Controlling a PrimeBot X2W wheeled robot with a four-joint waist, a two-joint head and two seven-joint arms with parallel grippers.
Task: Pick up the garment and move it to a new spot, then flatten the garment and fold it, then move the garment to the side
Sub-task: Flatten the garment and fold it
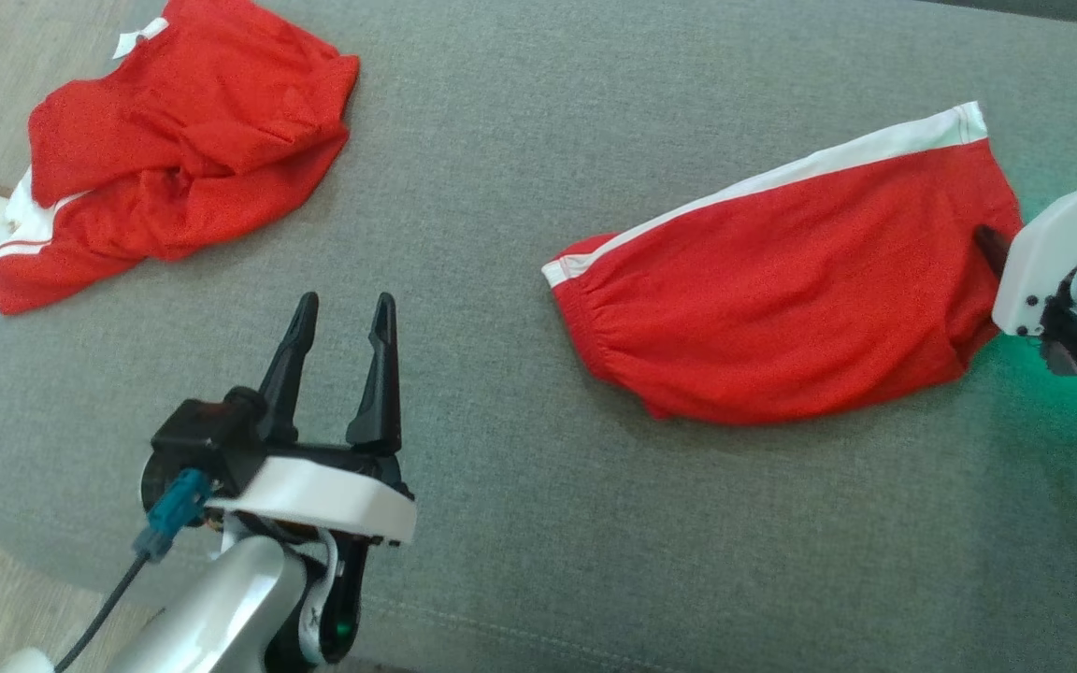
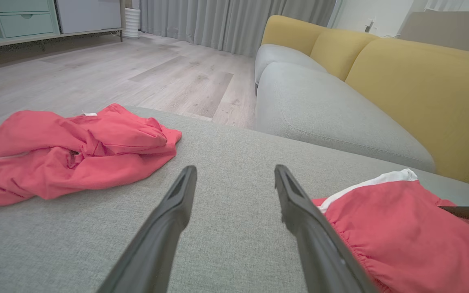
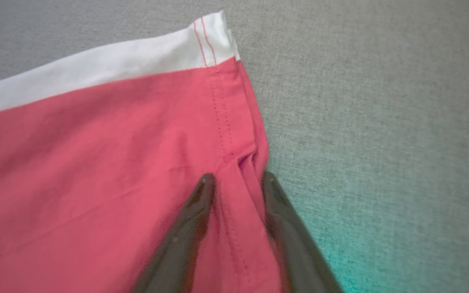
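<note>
Right wrist view: the right gripper (image 3: 236, 179) sits at the leg hem (image 3: 240, 134) of the red shorts (image 3: 96, 162), one finger on the cloth, the other at its edge, with a pucker of fabric between. The jaws are narrowed but not shut, and whether the pinch holds I cannot tell. In the head view the shorts lie flat on the grey cushion (image 1: 501, 140), long axis slanting from the waistband near the middle up to that hem at the right. The right arm is far nearer. The left gripper (image 1: 344, 308) hangs wide open, well apart, between the shorts and a crumpled red garment (image 1: 183, 150).
</note>
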